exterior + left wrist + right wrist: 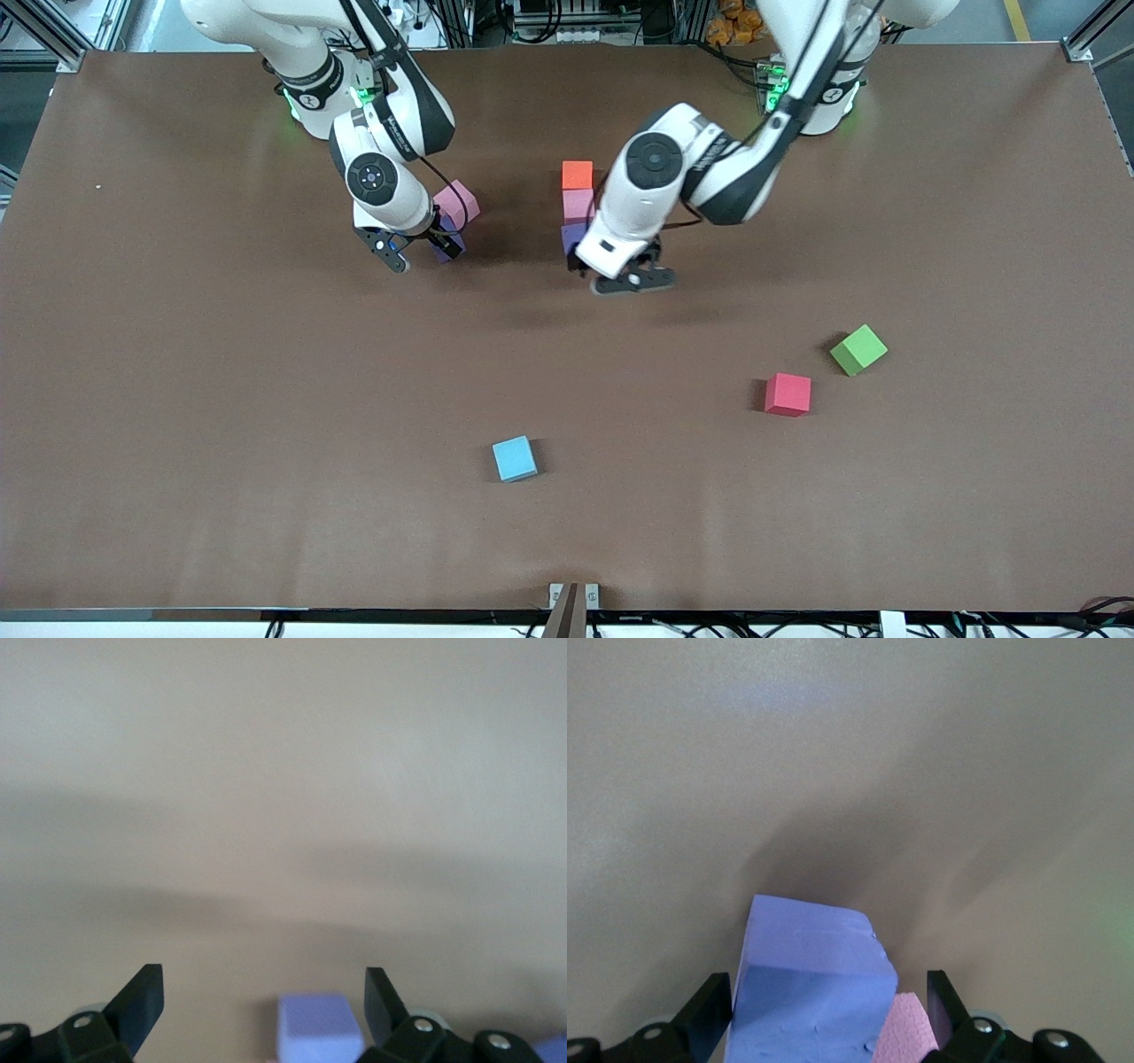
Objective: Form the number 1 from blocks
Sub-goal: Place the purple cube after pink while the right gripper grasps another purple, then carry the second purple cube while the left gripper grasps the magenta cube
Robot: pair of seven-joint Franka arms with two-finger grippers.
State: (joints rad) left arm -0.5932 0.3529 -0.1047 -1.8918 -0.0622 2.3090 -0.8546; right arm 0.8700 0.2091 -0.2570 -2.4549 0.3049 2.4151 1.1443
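Eight cubes are sitting on the desk (177,354) — two purple, two pink, one orange (577,175), one red (788,394), plus a green (858,349) and a light blue (515,459). The left gripper (631,276) is hanging spread wide and empty over the purple cube (319,1028) that is ending the orange–pink (578,206)–purple line near mid-desk. The right gripper (418,250) is straddling the second purple cube (811,992) beside the other pink one (457,203), fingers (709,1014) wide at its sides — contact I cannot tell.

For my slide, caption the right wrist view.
Right pincer straddling a purple block, pink block beside it.
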